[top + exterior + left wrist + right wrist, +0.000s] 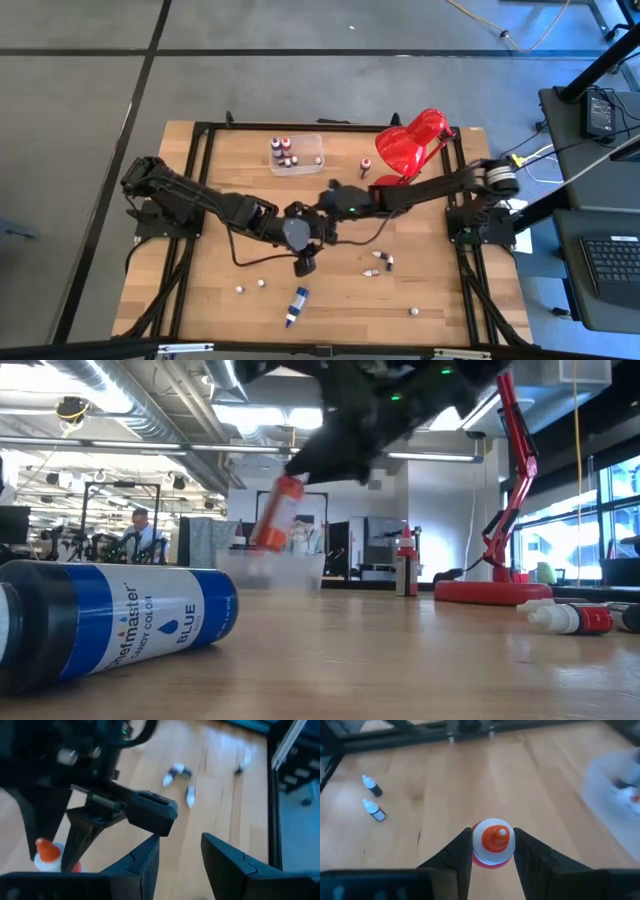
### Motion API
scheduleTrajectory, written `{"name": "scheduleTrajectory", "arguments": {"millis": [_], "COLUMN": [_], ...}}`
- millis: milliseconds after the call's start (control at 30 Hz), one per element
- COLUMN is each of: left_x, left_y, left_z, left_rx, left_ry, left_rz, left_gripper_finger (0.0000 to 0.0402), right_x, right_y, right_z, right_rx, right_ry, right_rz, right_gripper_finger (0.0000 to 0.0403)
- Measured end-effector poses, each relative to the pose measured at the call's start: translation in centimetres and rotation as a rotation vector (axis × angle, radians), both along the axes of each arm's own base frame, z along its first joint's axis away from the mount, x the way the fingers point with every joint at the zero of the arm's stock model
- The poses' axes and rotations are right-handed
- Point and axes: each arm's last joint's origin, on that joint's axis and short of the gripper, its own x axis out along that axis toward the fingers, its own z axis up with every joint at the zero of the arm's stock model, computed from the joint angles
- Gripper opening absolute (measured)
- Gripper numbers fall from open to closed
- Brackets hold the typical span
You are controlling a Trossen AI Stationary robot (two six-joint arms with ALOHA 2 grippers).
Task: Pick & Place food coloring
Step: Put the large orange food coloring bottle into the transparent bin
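Note:
My right gripper [492, 851] is shut on an orange-red dropper bottle [492, 841] with a white collar and an orange tip. It hovers over the table's middle [300, 213]. The low view shows this bottle [277, 512] tilted in the air. My left gripper [180, 862] is open and holds nothing, just on the near side of the right one [305, 264]. The long blue bottle [296, 305] lies on its side near the front edge [100, 620]. Small white-capped bottles [383, 259] lie scattered on the wood. My right gripper pinches the orange-red bottle between its two fingers at the white collar [479, 851] just below the tip. The tip points back toward the wrist. The bottle [270, 530] is lifted clear of the table and hangs tilted below the fingers.
A clear plastic box [296, 154] with several bottles stands toward the far edge. The red desk lamp [410, 145] sits at the far right, with one upright bottle [365, 167] beside it. Tiny bottles [250, 286] lie near the front left and another [412, 312] front right.

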Motion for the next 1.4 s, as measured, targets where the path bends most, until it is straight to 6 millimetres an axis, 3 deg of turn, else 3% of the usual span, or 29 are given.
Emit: {"name": "scheduleTrajectory", "arguments": {"millis": [233,467,700,1067,1400], "left_x": [-1.3,-1.8,-2.0,-2.1,-2.1], "left_y": [-1.0,-2.3,-2.5,-2.4,-2.4], "left_z": [-0.9,-0.8,-0.8,-0.9,-0.9], "left_rx": [-0.03,-0.069,-0.08,-0.072,-0.07], "left_ry": [0.116,0.123,0.13,0.136,0.137], "left_rz": [0.042,0.056,0.064,0.06,0.059], "left_gripper_finger": [0.0141,0.0141,0.0141,0.0141,0.0141], "right_x": [4.1,5.7,5.4,5.0,5.0], "right_y": [-0.6,-1.9,-3.0,-2.9,-2.8], "right_z": [-1.3,-1.8,-2.2,-2.4,-2.6], "right_rx": [-0.041,-0.114,-0.107,-0.103,-0.088], "right_ry": [0.072,0.163,0.232,0.288,0.292], "right_rz": [0.114,0.095,0.08,0.088,0.112], "right_gripper_finger": [0.0128,0.0128,0.0128,0.013,0.0166]}}
